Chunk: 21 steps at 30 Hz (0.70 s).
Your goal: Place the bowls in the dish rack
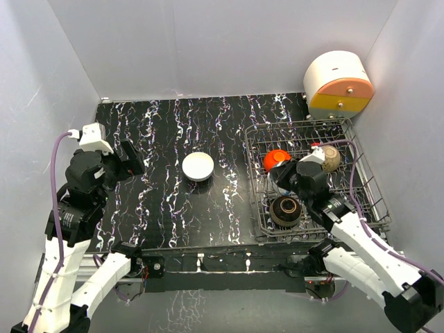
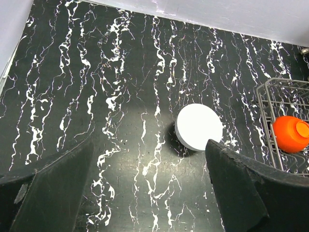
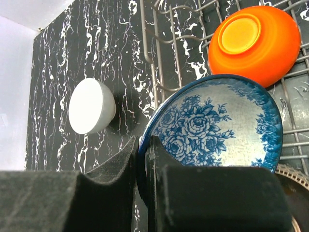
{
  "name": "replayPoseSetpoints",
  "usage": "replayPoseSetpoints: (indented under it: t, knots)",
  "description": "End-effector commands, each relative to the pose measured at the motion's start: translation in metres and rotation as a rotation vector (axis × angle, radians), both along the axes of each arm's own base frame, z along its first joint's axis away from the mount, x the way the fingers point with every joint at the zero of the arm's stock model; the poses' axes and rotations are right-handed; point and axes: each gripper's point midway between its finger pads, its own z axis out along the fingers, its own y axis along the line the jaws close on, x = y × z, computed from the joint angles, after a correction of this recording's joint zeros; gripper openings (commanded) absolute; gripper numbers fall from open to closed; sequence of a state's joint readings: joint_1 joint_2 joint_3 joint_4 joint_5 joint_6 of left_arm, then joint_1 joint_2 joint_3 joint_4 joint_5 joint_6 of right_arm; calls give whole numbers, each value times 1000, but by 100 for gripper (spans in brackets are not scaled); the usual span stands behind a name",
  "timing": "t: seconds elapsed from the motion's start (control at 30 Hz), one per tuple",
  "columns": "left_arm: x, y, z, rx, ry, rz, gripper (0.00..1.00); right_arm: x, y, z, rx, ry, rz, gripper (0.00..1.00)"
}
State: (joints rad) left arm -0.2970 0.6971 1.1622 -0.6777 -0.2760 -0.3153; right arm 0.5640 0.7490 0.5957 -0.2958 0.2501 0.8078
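Status: one bowl loose, one gripped

Left tool [image 1: 129,164] hangs released above the black marbled surface [image 1: 152,132]. Plain white round bowl [image 1: 198,166] sits mid-surface. Right tool [image 3: 142,164] is clenched on the blue-and-white patterned bowl [image 3: 212,125] over the grey wire dish rack [image 1: 368,187], beside the red-orange bowl [image 1: 276,159].

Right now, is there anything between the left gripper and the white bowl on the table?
Nothing visible. Only bare table lies between the open left gripper and the white bowl, which sits alone, clear of the dish rack.

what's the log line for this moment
right claw: shut on blue-and-white bowl over dish rack | left claw: open | white bowl: on table | red-orange bowl: in rack
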Motion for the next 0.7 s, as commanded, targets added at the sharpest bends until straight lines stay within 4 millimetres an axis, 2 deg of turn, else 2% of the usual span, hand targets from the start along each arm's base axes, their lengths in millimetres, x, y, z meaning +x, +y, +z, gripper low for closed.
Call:
replayPoseSetpoints:
  t: [0.0,0.17,0.33,0.37,0.47,0.67]
  knots:
    - [4,-3,3,-7,-19,-10,97,25,14,44,131,-148,86,8]
    - [1,0,4,4,-22,-1,97,44,-7,62,167,-193,56,8]
    - [1,1,1,12,-19,3,97,51,-35,55,221,-205,20,8]
    - [1,1,0,12,-18,1,97,55,-45,55,237,-222,7,8]
    - [1,0,0,12,-14,-3,97,60,-62,60,333,-276,2,8]
    - [-1,5,6,26,-26,11,97,73,-80,63,409,-312,12,8]
